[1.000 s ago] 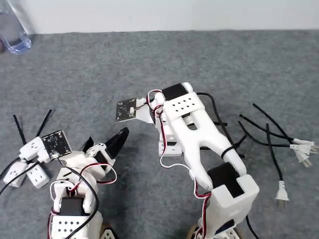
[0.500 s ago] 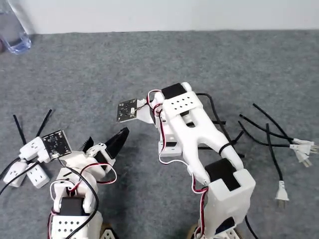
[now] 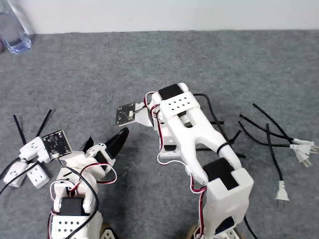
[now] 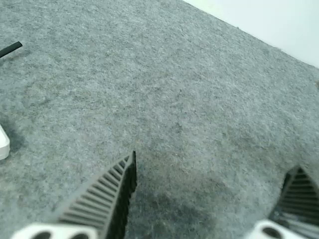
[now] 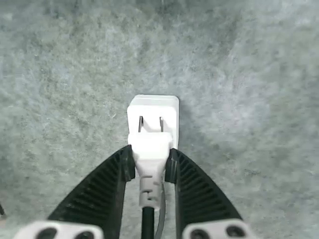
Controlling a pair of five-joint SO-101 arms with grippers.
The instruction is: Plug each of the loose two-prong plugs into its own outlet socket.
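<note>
While the left hand (image 4: 216,162) is spread, the right hand (image 5: 149,151) pinches a plug (image 5: 149,143) at a socket (image 5: 153,105).

The right gripper (image 5: 149,156) clamped a white plug (image 5: 149,145), its two prongs against a white outlet socket (image 5: 153,105) on grey carpet (image 5: 60,74).

A white plug (image 5: 149,150) has its prongs at the slots of a white socket (image 5: 153,112) (not fully in). Spare plugs (image 3: 299,147) lie far right, more sockets (image 3: 29,148) far left.
</note>
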